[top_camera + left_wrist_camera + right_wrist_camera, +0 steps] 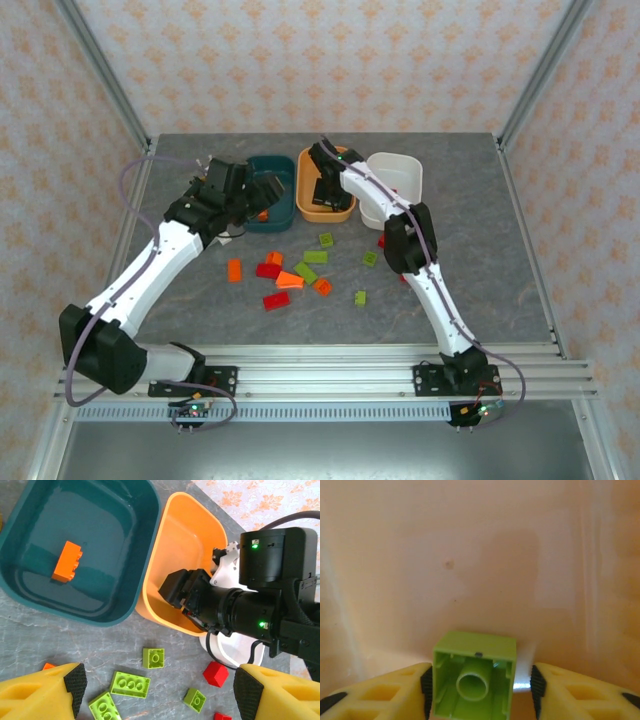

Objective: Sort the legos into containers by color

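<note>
Right wrist view: right claw point(481, 682), inside the orange plastic bin point(470, 555), looks loosened off a lime-green brick point(474, 652), mid drop-off. Next it should lift clear. Left claw point(160, 685) gapes empty.

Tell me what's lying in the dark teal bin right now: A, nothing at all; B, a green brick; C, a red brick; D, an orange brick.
D: the left wrist view shows one orange brick lying on the floor of the dark teal bin.
</note>
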Robot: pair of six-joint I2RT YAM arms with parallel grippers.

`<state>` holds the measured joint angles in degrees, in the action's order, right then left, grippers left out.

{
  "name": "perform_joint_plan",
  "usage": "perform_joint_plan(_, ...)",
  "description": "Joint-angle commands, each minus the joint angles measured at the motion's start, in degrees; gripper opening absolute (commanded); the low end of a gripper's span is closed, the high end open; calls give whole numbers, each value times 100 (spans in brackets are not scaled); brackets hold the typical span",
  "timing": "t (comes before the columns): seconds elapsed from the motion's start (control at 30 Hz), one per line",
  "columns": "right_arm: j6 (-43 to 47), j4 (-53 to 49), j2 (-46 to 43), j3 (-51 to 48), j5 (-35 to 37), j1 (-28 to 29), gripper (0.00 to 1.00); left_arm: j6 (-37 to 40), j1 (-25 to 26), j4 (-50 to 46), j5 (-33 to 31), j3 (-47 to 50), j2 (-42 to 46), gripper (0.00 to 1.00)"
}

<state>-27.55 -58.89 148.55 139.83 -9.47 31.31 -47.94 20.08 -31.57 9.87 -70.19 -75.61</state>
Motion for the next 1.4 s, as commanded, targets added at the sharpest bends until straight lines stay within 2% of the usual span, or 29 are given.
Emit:
perform_joint_plan(0.0, 117, -142, -352, 299, -17, -13, 58, 121, -48, -463, -272, 118, 351, 81)
perform_joint_plan(0.17, 342, 43, -1061, 336, -20, 74, 59, 146, -48, -974, -499, 299, 687, 81)
perform_joint_plan(0.27, 633, 327, -1746, -147, -22, 191, 57, 201, -47, -1502, -757, 374, 884, 80)
perform_joint_plan(0.33, 860, 1046, -2533, -1216, -145, 330, 57, 251, -47, -1921, -1013, 462, 982, 80)
perform_joint_plan(0.4, 923, 2054, -3450, -2687, -535, 442, 57, 331, -84, -2248, -1196, 697, 993, 80)
perform_joint_plan(0.5, 836, 3892, -4791, -5009, -1160, 579, 58, 472, -378, -2494, -952, 1082, 710, 80)
perform_joint_plan(0.57, 780, 4959, -5529, -6347, -1279, 714, 59, 676, -540, -2326, -750, 1353, 495, 80)
perform_joint_plan(0.7, 669, 6162, -6673, -8155, -1231, 1075, 63, 1211, -822, -1871, -418, 1605, -224, 79)
perform_joint_plan(0.93, 654, 5955, -7308, -8928, -1196, 1351, 64, 2145, -1078, -1411, -334, 1521, -1149, 76)
perform_joint_plan(1.3, 532, 5942, -7323, -9000, -1460, 1351, 64, 2691, -1164, -1084, -283, 1278, -2081, 68)
perform_joint_plan(1.37, 505, 5920, -7304, -8986, -1451, 1351, 64, 2730, -1164, -1053, -266, 1258, -2153, 63)
